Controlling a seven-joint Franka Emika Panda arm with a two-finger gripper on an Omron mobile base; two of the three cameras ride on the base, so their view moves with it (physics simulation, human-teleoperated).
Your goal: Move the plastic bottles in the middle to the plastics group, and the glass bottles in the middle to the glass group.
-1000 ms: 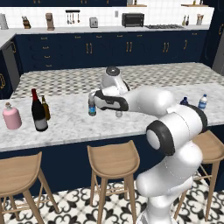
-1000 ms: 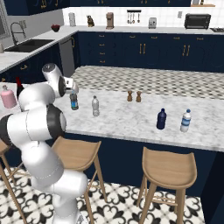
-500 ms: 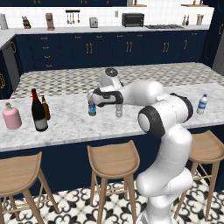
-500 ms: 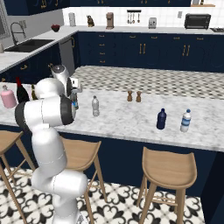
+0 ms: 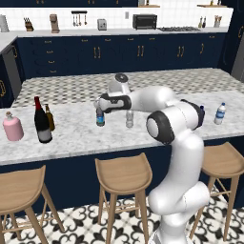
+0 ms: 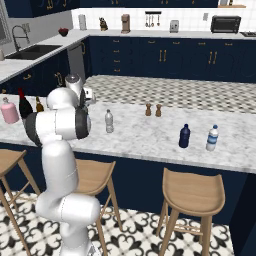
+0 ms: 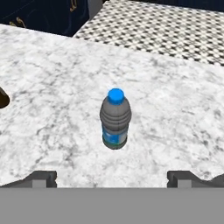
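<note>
While the gripper hangs released above the dark blue-teal bottle, that bottle stands upright on the worktop, clear bottle just beside it.

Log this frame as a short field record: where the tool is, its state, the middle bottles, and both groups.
tool: open, above the dark bottle with blue cap, holding nothing
clear plastic bottle: upright, mid-counter, right of the dark one
wine bottle: upright, already beside the brown beer bottle and pink bottle
plastics group: navy bottle and water bottle, far right
counter: white marble
</note>
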